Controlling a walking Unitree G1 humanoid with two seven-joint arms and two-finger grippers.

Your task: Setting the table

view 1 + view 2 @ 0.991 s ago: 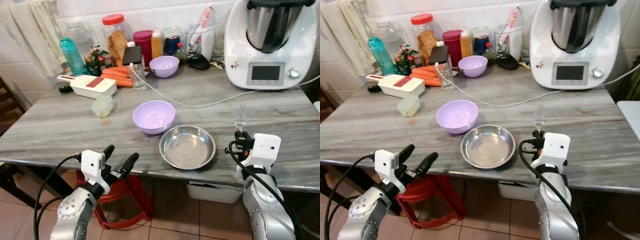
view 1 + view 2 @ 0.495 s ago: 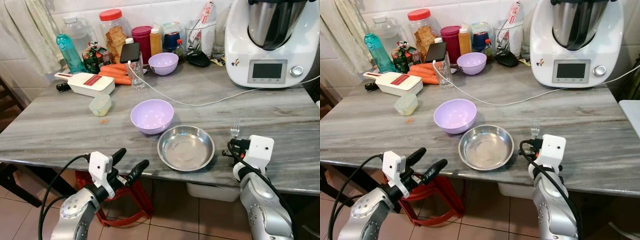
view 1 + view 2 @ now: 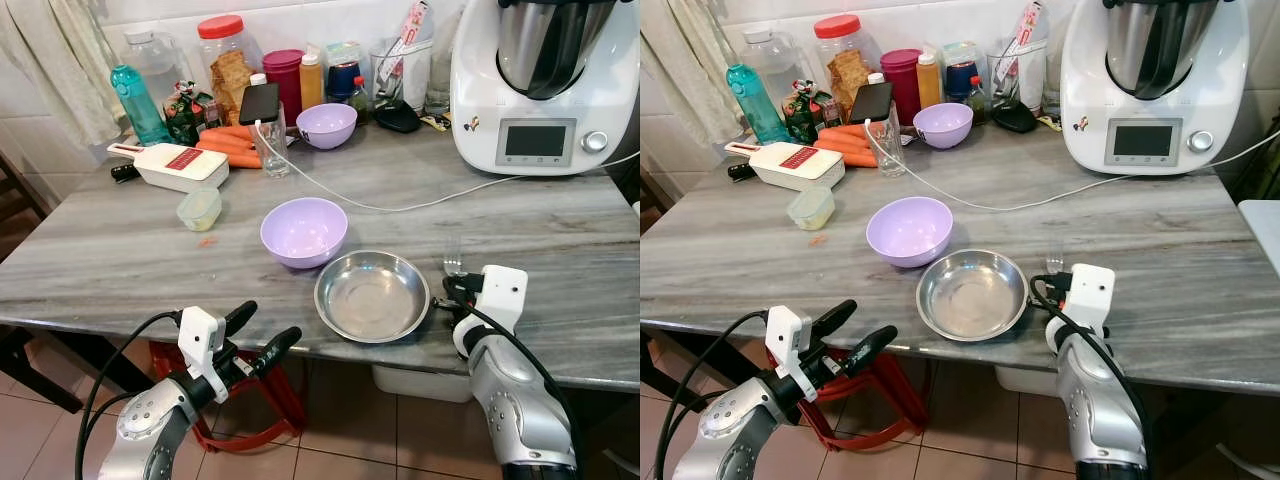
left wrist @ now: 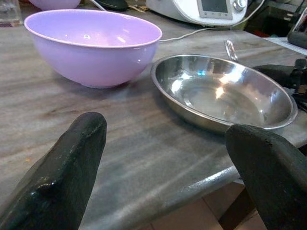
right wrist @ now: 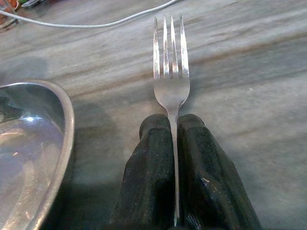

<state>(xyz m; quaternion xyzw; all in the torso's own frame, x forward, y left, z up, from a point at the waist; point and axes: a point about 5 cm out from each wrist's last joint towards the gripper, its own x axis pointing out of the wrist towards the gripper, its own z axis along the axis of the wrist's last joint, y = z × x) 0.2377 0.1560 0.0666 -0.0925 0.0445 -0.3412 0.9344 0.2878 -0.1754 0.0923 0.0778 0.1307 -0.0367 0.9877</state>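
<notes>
Fork (image 5: 171, 79) sat pinched in my right gripper (image 5: 173, 125) beside the steel plate (image 3: 372, 296); my left gripper (image 3: 255, 335) hung open off the desk (image 3: 120, 250).

fork (image 5: 171, 85): silver, four tines, handle pinched between black fingers (image 5: 151, 167), tines toward bench back edge | steel plate (image 3: 372, 296): round, shallow, empty, upright, near bench front edge, just beside fork | lilac bowl (image 3: 304, 231): empty, upright, touching plate's rear rim
</notes>
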